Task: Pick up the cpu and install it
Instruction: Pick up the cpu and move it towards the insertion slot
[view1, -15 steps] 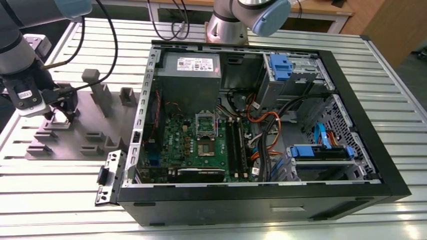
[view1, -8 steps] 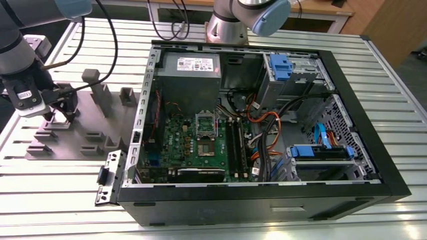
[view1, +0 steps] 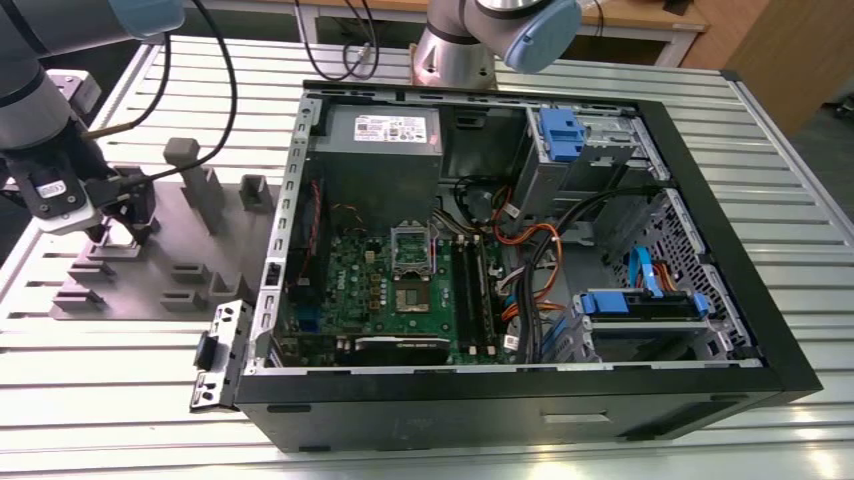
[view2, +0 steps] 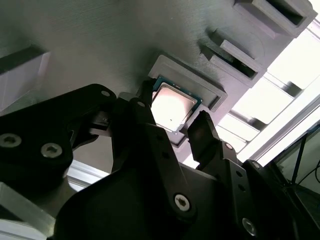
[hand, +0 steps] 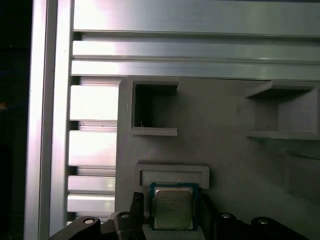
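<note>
Step in hand, as we judged it: the pick-up, at the pre-grasp stage. The gripper hung low over a grey fixture tray on the bench, at the exterior view's left and well apart from the PC case.

The cpu lay flat in a shallow square pocket of that tray, metal top up, not lifted. In the second wrist view the fingers were spread apart, one on each side of the chip and holding nothing. Whether either tip touched its rim, we couldn't tell.

Inside the case the socket on the board looked unfilled, so install not done, imo.

What the grasp called for, by our reckoning: the fingers square to the chip's edges, a light squeeze on the rim only, and no tilt, since the pocket walls sat just beside it.

Writing: faint print on the cpu lid in the first wrist view, which we couldn't make out. Same for the white label on the grey box in the case.
</note>
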